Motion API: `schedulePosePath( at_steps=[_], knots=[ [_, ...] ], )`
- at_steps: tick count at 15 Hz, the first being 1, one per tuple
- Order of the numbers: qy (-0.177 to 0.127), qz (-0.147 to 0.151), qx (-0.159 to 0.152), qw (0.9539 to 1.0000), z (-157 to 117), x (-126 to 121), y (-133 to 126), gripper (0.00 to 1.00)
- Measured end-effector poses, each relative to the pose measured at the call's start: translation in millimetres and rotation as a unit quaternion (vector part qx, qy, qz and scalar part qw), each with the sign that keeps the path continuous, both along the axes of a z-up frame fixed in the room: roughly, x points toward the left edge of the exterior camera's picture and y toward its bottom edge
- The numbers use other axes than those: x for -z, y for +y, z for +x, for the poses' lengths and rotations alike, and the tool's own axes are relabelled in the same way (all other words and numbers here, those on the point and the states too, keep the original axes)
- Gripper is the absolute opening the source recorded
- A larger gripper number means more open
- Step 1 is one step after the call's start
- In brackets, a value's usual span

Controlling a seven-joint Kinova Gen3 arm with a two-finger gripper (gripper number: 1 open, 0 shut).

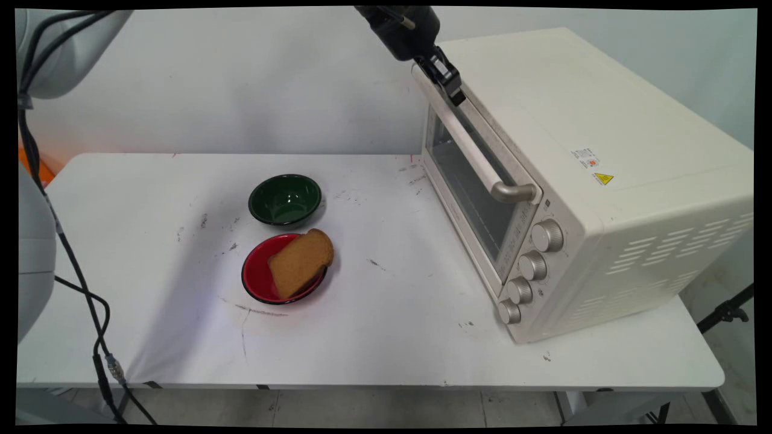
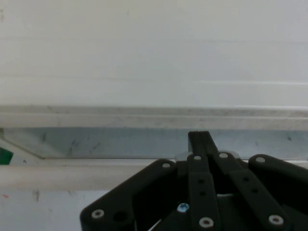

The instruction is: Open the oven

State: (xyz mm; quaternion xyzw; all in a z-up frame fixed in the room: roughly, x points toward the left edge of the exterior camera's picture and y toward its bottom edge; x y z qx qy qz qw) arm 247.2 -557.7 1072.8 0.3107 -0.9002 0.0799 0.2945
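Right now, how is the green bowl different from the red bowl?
The green bowl is dark green and has nothing in it; the red bowl is red and holds a slice of bread leaning over its rim. The green bowl sits farther back on the table, the red bowl nearer the front. Both are small, round and upright.

Bright, even light; soft shadows beside the bowls; hand view slightly soft.

Just a scuffed white counter [image 1: 374, 337] here. Holds a cream toaster oven [image 1: 603, 181] on the right, a green bowl [image 1: 284, 199] mid-counter, and just beside it a red bowl [image 1: 258, 274] with bread [image 1: 300, 262] inside.
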Motion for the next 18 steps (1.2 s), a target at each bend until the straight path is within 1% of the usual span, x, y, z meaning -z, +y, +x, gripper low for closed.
schedulePosePath(
  at_steps=[8,13,18],
  knots=[
    [-0.009,0.000,0.005,0.9999,2.0,9.3,2.8,0.00],
    [-0.014,-0.004,0.014,0.9998,7.8,11.5,11.1,0.00],
    [-0.021,-0.015,0.029,0.9993,20.6,13.8,24.0,0.00]
  ],
)
